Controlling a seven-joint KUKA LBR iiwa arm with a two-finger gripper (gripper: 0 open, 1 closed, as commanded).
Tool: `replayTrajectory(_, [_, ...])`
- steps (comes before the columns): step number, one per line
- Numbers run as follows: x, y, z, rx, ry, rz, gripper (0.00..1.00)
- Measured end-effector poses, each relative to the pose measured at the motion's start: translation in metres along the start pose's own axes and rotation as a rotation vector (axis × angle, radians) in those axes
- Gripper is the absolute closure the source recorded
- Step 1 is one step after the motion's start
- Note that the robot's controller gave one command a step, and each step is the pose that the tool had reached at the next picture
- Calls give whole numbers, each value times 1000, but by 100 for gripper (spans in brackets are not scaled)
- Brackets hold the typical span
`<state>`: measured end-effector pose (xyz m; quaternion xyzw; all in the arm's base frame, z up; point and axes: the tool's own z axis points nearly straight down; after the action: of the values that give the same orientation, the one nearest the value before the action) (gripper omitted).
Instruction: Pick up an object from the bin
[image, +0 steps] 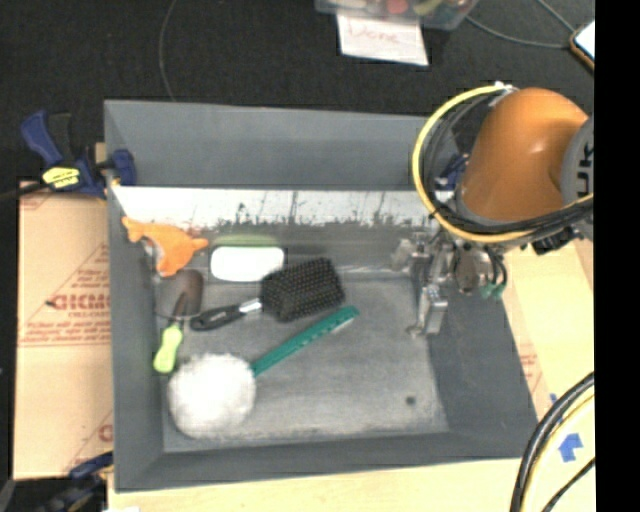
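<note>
Checking feed: gripper (428, 322) hangs low on the right side of the bin (300, 150), over bare floor, nothing under it. Can't tell from this angle whether it's spread or pressed together, the metalwork at the wrist blurs into one lump, so I won't call it. No object seen in it. Everything pickable sits on the left half, well apart from the gripper. Nearest is the duster (300, 343): teal handle running diagonally, its free end pointing up-right towards the gripper, its white fluffy head (210, 397) down in the near-left corner. Just above the handle lies a black brush (302, 290), bristle block touching or nearly touching the teal handle, its dark handle trailing left. Further left: white bar (247, 263), orange toy (170, 245) against the back-left wall, brown piece (185, 292), green handle (167, 348), all close together. My read: we're at the approach step, no target committed, pick not yet made. Next move needs a shift left across the floor, then a descent. I'd go for the free end of the teal handle: thin, lying flat, clear floor on its lower side. Gripper would need to straddle it crosswise. Risk is clipping the black brush on the upper side, or the handle rolling away on contact.
</note>
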<state>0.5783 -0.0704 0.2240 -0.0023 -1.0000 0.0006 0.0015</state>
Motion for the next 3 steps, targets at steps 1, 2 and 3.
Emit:
replayTrajectory(1, [-2,0,-3,1,-7,-3,0])
replayTrajectory(2, [-68,82,149,0,-24,77,0])
replayTrajectory(3, [-71,91,78,-1,-26,318,0])
